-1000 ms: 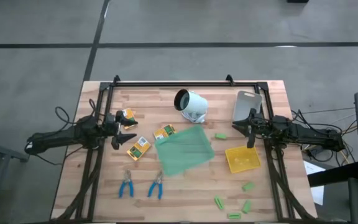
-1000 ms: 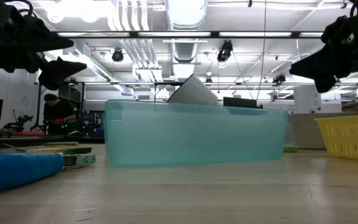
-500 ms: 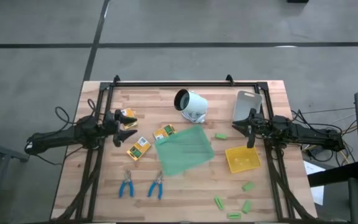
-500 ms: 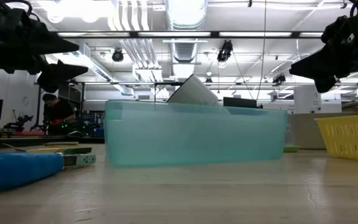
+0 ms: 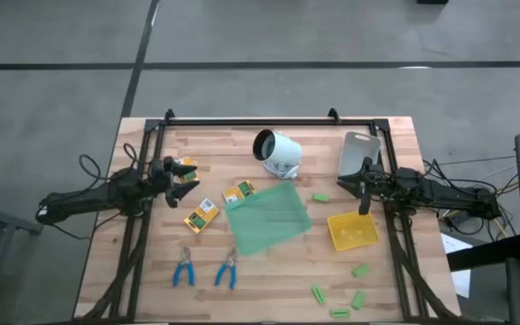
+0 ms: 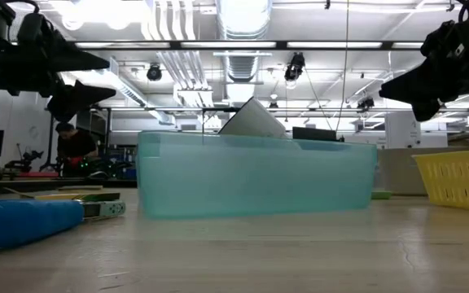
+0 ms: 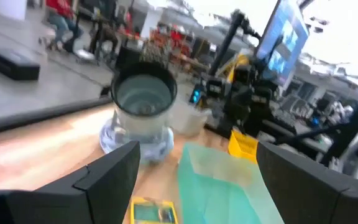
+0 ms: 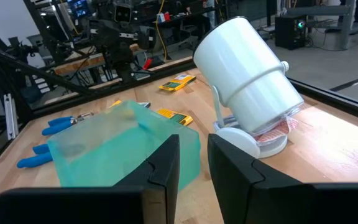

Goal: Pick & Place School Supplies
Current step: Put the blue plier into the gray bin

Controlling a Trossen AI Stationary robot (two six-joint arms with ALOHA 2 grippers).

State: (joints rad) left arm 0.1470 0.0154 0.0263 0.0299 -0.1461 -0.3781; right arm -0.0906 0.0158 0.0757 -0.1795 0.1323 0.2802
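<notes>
The left gripper [image 5: 181,173] hangs over the table's nine o'clock side with its fingers spread wide and nothing between them. Directly under the fingertips lies a yellow-and-green packet [image 5: 186,166]; two more packets [image 5: 200,214] [image 5: 239,191] lie toward five o'clock and four o'clock from it. The nearest packet sits below the gap between the fingertips, and its long axis is hard to judge under the fingers. The left arm is far nearer these than the right.

Toward six o'clock lie two blue-handled scissor-like tools [image 5: 183,269] [image 5: 227,270], handles pointing to six o'clock.

At the centre is the translucent green tray [image 5: 267,219], with nothing visible in it. A white lamp-like cylinder [image 5: 277,153] stands at its twelve o'clock.

The yellow tray [image 5: 353,230], at the green tray's three o'clock, looks bare inside. Light-green blocks lie outside it: one [image 5: 320,197] at its eleven o'clock, another [image 5: 360,269] and a cluster [image 5: 337,295] toward six o'clock.

The right gripper [image 5: 364,191] waits just beyond the yellow tray's twelve o'clock edge, fingers drawn near together on nothing.
</notes>
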